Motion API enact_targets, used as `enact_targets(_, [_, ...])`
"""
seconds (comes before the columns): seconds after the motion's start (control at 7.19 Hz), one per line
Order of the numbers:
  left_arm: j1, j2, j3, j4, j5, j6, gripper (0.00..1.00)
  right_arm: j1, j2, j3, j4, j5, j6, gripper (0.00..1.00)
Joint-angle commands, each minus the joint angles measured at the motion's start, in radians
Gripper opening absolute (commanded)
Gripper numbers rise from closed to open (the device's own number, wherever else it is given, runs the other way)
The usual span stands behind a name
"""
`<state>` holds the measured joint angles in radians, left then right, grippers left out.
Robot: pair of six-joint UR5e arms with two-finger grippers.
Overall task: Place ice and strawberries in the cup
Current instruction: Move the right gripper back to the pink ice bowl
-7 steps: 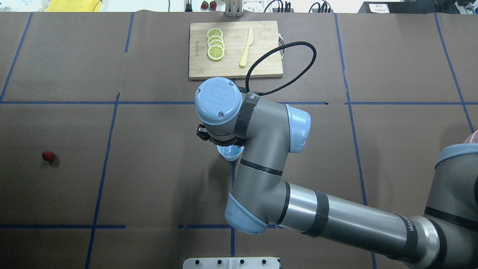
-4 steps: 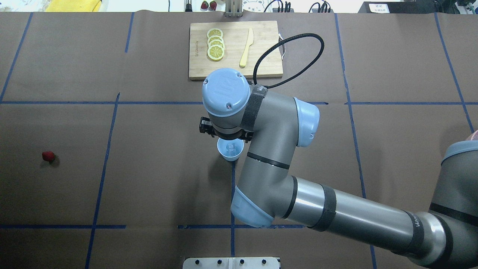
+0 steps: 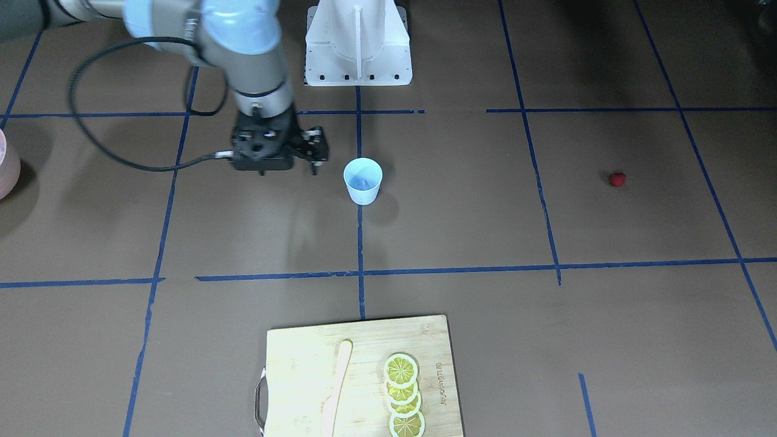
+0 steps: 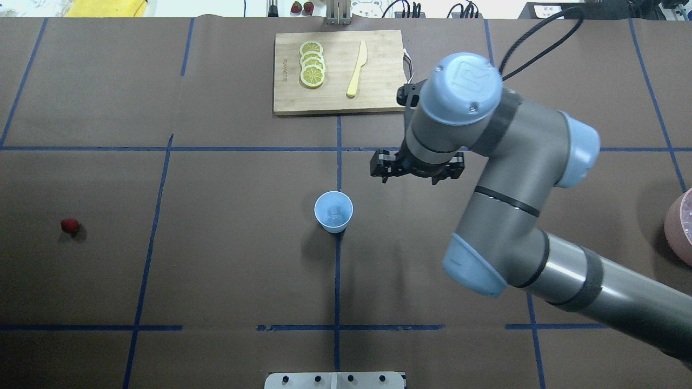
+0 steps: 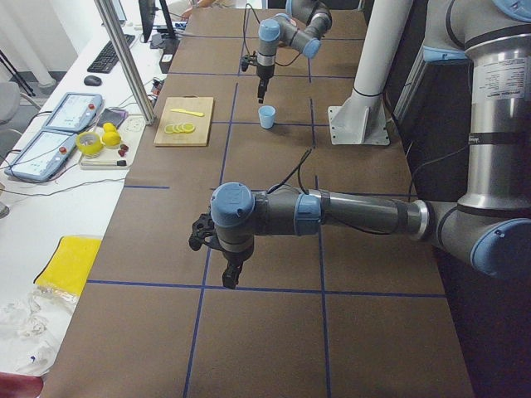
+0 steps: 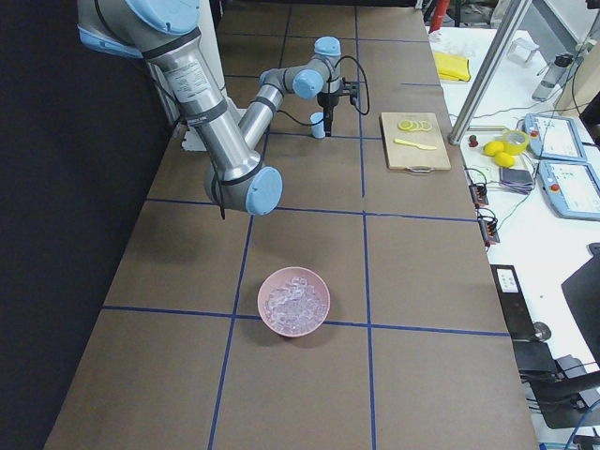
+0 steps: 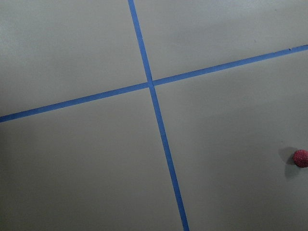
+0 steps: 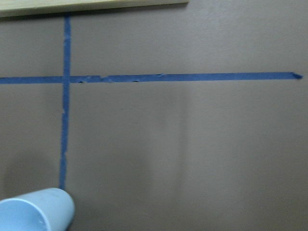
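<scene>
**Overhead.** The cup (image 4: 331,228) stands upright on a blue tape line (image 4: 337,281) near the table's centre, and the ice (image 4: 336,212) lies inside it. The right gripper (image 4: 408,174) hangs beside the cup, off toward the board (image 4: 384,81), with its jaws apart and nothing between them. The strawberry (image 4: 70,226) lies far off on the robot's left side of the table, well apart from the cup. The board carries lemon slices (image 4: 312,70) and a knife (image 4: 357,70). A pink bowl (image 4: 676,227) shows at the right edge.

**Front-facing.** The cup (image 3: 363,195) stands between the right gripper (image 3: 288,165) and the distant strawberry (image 3: 617,178). A pale patch shows in the cup's bottom. The gripper's finger links are spread wider than the cup's rim.

**Left side.** The left gripper (image 5: 231,274) points down over bare table at the near end. Whether it is open cannot be told. At the far end, the right gripper (image 5: 262,85) hangs just beyond the cup (image 5: 266,118).

**Right side.** The bowl (image 6: 292,328) holds ice cubes. The cup (image 6: 319,131) stands beside the right gripper (image 6: 325,112).

**Left wrist.** Crossed tape lines are in view, with the strawberry (image 7: 301,158) at the right edge. No fingers show.

**Right wrist.** The cup's rim (image 8: 43,211) sits in the lower left corner and the board's edge (image 8: 91,5) runs along the top.
</scene>
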<state>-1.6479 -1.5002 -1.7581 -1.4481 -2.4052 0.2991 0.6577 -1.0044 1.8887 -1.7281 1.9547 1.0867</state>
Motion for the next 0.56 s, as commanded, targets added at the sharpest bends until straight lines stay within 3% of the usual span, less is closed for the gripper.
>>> enact_targets(0.0, [0.000,0.002,-0.001,0.000,0.000,0.000,1.00,0.126,-0.222,0.136,0.004,0.088,-0.263,1.00])
enact_targets(0.42, [-0.001,0.002,-0.001,0.000,0.000,0.000,1.00,0.382,-0.460,0.184,0.005,0.222,-0.674,1.00])
